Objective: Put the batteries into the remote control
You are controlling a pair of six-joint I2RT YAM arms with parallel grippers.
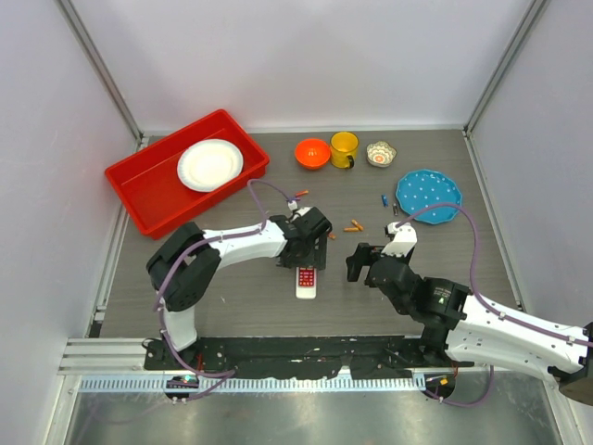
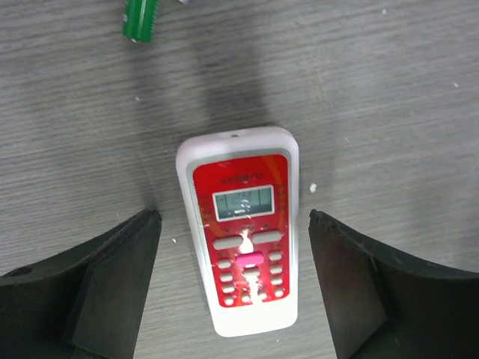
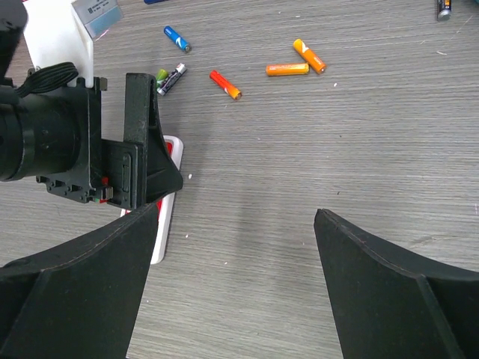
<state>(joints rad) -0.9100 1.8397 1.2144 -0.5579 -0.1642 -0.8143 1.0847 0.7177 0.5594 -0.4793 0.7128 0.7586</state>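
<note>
The remote control (image 2: 243,239) lies face up on the table, red button panel and small screen showing; it also shows in the top view (image 1: 307,282). My left gripper (image 2: 233,217) is open and hovers over it, one finger on each side, not touching; in the top view the left gripper (image 1: 307,252) is at the remote's far end. My right gripper (image 3: 236,211) is open and empty over bare table to the right of the remote (image 3: 166,202). Loose batteries lie beyond: a blue one (image 3: 177,38), a green one (image 3: 171,77), a red one (image 3: 224,84) and two orange ones (image 3: 287,69).
A red bin (image 1: 148,199) holding a white plate (image 1: 210,164) stands at the back left. An orange bowl (image 1: 312,153), a yellow mug (image 1: 344,148), a small patterned bowl (image 1: 380,154) and a blue plate (image 1: 429,196) stand along the back right.
</note>
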